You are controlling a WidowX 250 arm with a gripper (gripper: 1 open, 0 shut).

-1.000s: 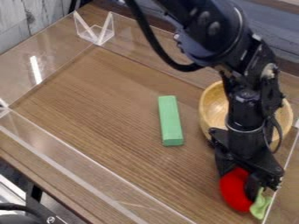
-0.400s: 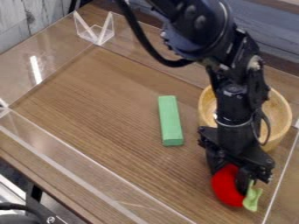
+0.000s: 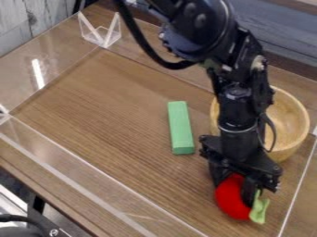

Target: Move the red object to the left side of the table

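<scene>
Below the wooden bowl, as I am seeing it in the camera view, the red object is lying near the tabletop's lower right part: one item, rounded, matte, with a green leafy tip pointing to the lower right. I am having to leave its exact contact with the wood unlisted, since the pincer is covering its upper part.

Gripper: one, black, reaching down along the bowl's left side and overlapping its rim in my view. Its fingertips are meeting the upper part of the red object. Whether they are closing firmly on it or only resting against it, I am unable to tell; the dark parts are hiding the gap.

Arm: one, black, jointed, with a dark cable looping beside it, coming in from above the bowl.

Green block: one, rectangular, lying left of the bowl, well apart from the red object and standing lengthwise in my view.

Clear angular piece: one, sitting far to the upper left of the bowl.

Table: one, brown wood grain, stretching left of and below the bowl, with a clear low wall running along its lower left edge.
</scene>
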